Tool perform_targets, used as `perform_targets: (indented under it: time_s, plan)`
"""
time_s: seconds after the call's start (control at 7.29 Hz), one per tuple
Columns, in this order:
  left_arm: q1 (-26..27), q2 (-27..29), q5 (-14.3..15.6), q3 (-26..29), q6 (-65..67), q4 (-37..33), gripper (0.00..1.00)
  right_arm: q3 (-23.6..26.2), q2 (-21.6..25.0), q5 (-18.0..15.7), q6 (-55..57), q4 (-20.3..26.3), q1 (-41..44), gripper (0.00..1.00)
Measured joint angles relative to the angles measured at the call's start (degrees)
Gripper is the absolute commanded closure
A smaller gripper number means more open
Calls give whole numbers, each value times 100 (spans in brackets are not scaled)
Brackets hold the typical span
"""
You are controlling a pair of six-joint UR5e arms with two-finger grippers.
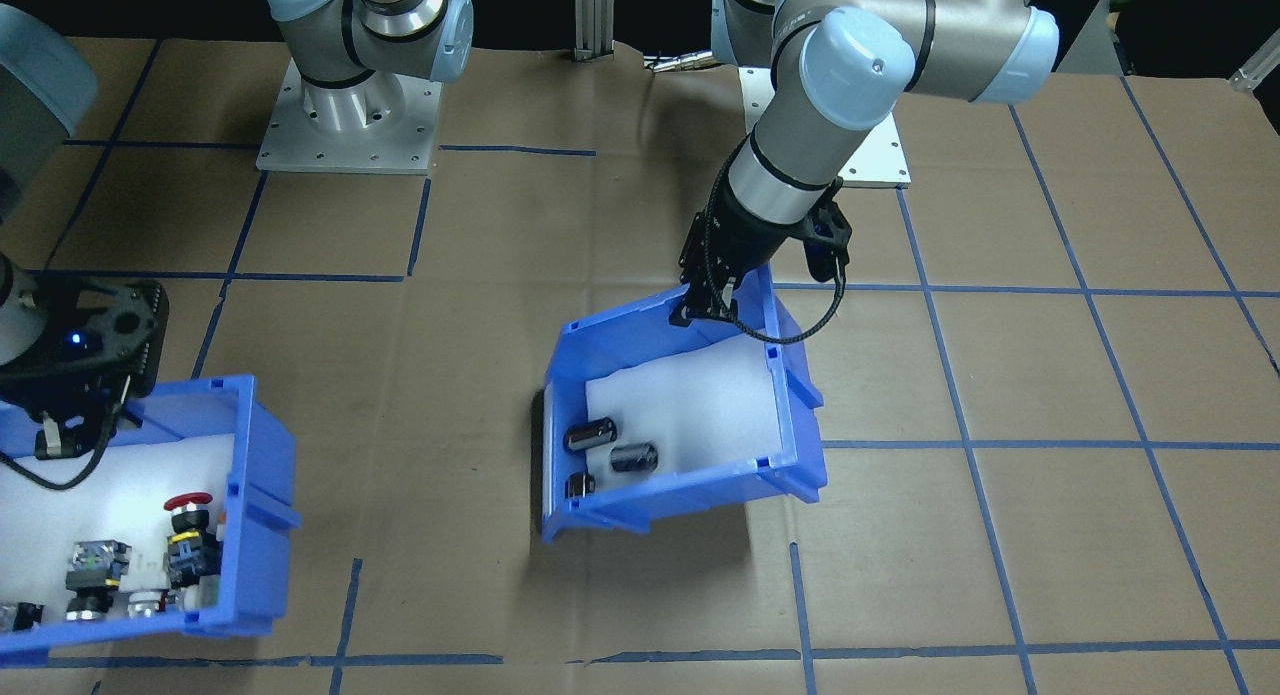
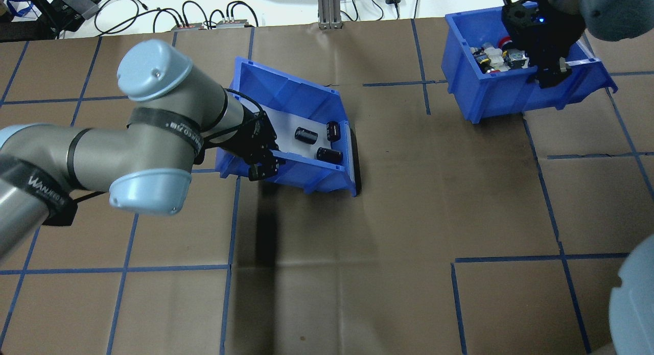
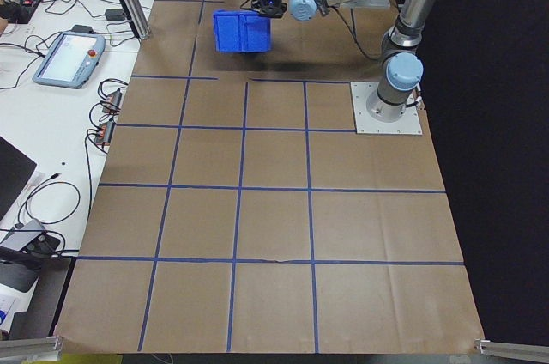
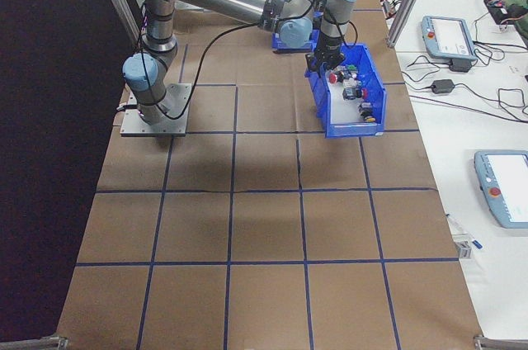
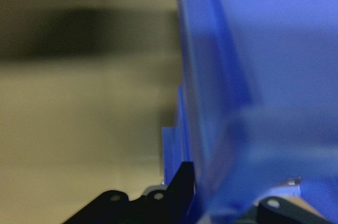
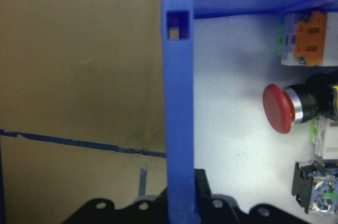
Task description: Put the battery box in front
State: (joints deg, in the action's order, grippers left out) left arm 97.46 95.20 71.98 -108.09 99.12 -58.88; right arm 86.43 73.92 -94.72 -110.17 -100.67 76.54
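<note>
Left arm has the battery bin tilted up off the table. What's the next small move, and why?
Probably keep the left end effector clamped and carry the battery box toward the operators' edge, then lower it level. It hangs tilted, casting a shadow on the table, and its three cells have rolled to the low end.

one camera looks down from behind the robot, one faces it across the table (image 1: 600,225), two sight along it from the ends, wrist cameras sit close; exterior views share the table.
</note>
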Motion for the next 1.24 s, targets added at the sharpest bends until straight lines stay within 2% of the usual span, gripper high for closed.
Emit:
perform_targets:
  time_s: [0.41,0.82,0.96,1.24]
  plan:
    - [30,753,-714,1051,71,-194,100,1021,749,5,-218,-105,-191,94]
    - [47,1249,-1195,1433,29,-133,100,2204,1372,-2,-8,-1082,-184,94]
    - [49,1409,-1341,1509,5,-83,100,2427,1472,-2,207,-1297,-183,94]
    - [47,1677,-1540,1714,-14,-21,100,2579,1531,-3,601,-1404,-183,94]
